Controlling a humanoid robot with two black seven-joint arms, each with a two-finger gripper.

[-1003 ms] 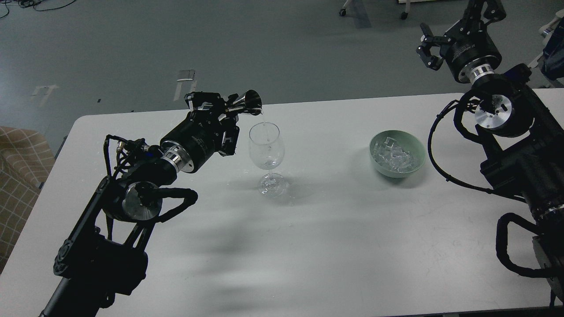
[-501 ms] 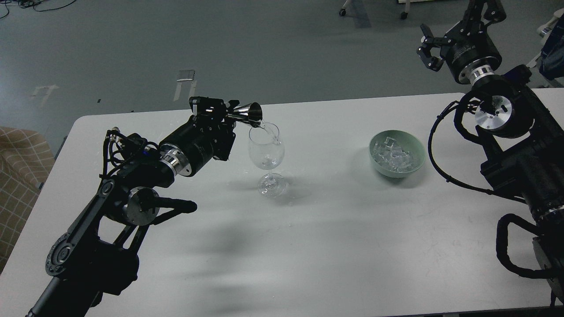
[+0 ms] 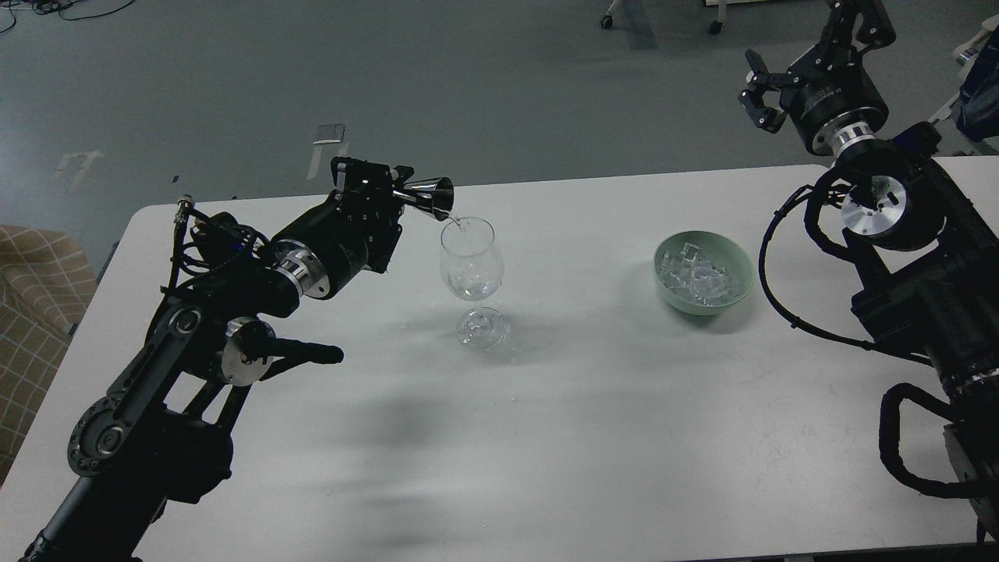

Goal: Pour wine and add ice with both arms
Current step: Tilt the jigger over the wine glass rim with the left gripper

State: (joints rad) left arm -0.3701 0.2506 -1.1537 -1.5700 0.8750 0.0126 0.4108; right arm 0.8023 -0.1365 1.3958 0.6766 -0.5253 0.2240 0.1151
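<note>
A clear wine glass (image 3: 470, 265) stands upright on the white table (image 3: 593, 406). My left gripper (image 3: 396, 192) is shut on a small metal jigger (image 3: 430, 194), tipped on its side with its mouth just above the glass's left rim. A thin clear stream of wine (image 3: 459, 225) runs from the jigger into the glass. A green bowl (image 3: 705, 272) to the right holds several clear ice cubes (image 3: 697, 275). My right gripper (image 3: 759, 88) is open and empty, raised high beyond the table's far right edge, well behind the bowl.
The table's far edge runs just behind the jigger and the bowl. A tan checked chair (image 3: 31, 312) stands off the left edge. My right arm (image 3: 905, 257) covers the table's right side.
My left arm has tipped the jigger further over the glass rim; liquid now streams into the glass. The right gripper has shifted slightly.
</note>
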